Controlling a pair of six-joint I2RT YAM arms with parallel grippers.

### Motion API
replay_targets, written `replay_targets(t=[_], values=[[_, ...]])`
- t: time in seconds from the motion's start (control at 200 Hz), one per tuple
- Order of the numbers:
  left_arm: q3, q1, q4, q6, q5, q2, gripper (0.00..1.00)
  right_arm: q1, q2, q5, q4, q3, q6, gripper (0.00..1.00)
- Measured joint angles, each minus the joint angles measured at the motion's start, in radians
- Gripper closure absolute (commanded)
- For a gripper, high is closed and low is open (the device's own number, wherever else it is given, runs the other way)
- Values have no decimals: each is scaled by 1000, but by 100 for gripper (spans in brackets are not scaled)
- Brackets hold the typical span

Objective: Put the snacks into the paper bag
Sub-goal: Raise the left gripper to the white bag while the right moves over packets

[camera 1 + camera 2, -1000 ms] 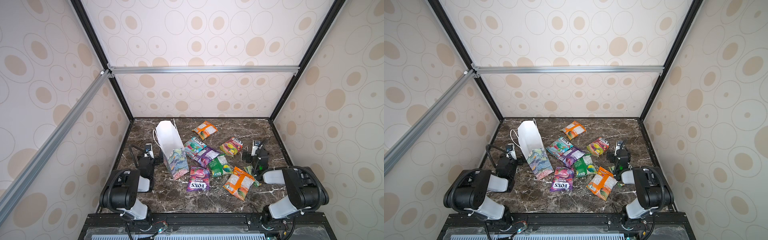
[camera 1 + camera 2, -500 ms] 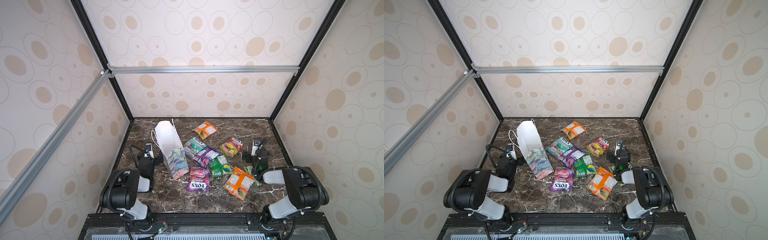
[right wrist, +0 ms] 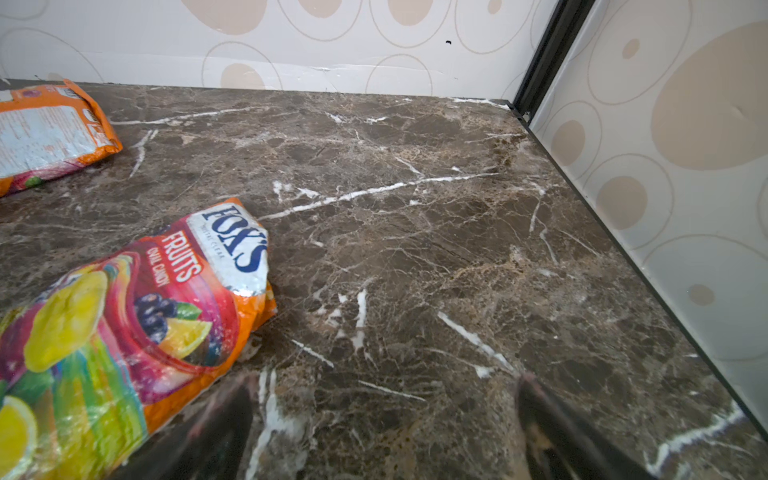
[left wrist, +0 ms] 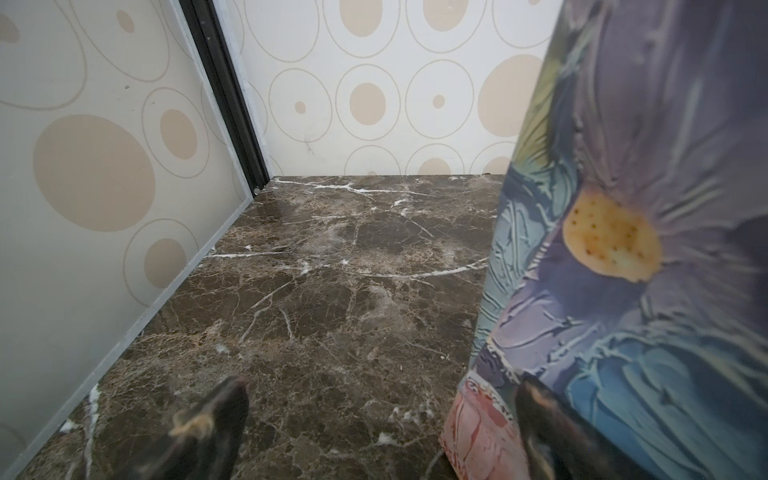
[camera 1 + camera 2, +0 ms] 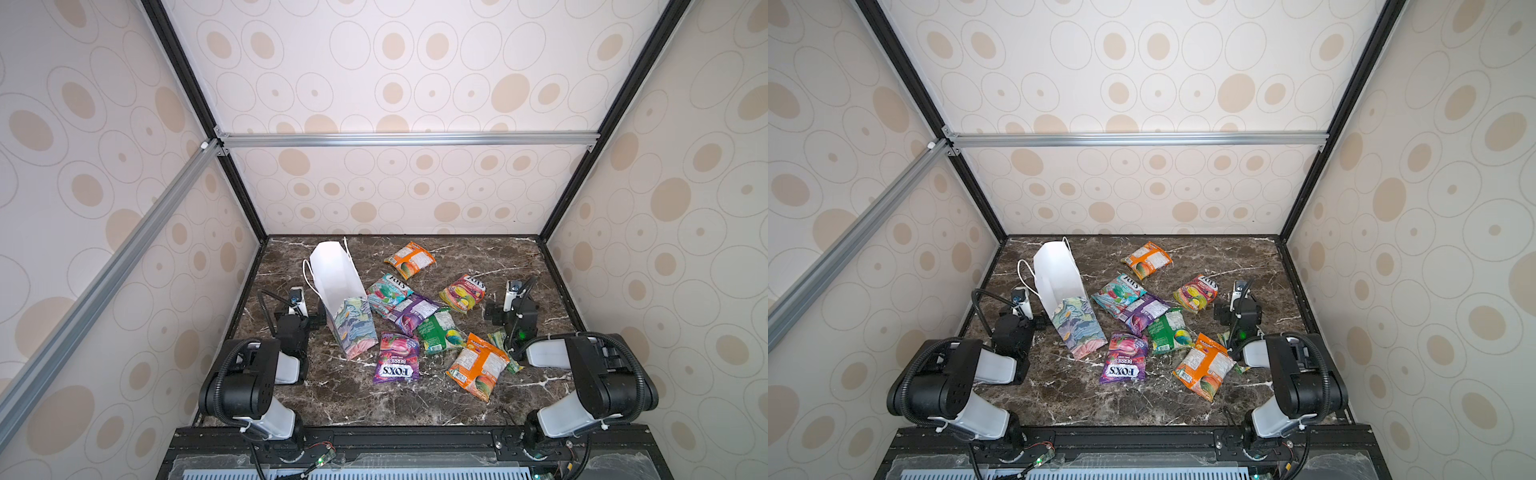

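Both arms sit folded low at the near edge of the dark brown marble-patterned bench (image 5: 374,399), with their forearms reaching toward the far wall. The left gripper (image 4: 382,386) hovers low, jaws spread wide with nothing between them. One finger (image 4: 552,428) is against or just beside the foot of the tall pastel floral paper bag (image 5: 353,328); contact cannot be told. The right gripper (image 3: 384,380) is likewise spread and empty over bare bench, with a red-yellow glossy "FOX'S FRUITS" packet (image 3: 124,316) just beside one finger (image 3: 224,415).

In both top views the gripper tips are hard to make out behind the wrists. A small green packet (image 5: 498,338) is mostly hidden under the right arm.

The bag stands on its base at the left of the bench, long axis upright, white-lined mouth up. The snacks (image 5: 440,332) lie flat outside it, scattered to its right. A purple "FOX'S" berries packet (image 5: 397,359) lies near the bag's foot, its long axis running near to far, and an orange packet (image 5: 409,259) lies farthest back.
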Motion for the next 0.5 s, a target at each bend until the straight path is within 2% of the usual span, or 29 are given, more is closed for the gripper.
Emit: replay_targets(t=[0.115, 0.255, 0.39, 0.5], values=[[23, 0, -163, -21, -34, -137, 0, 0, -42, 3, -80, 32, -1, 0], [144, 0, -414, -109, -61, -314, 0, 24, -122, 22, -193, 79, -13, 7], [293, -10, -745, -228, -98, -435, 0, 110, -195, 66, -381, 192, -36, 7], [345, -12, -985, -328, -109, -527, 0, 190, -257, 84, -502, 246, -43, 7]])
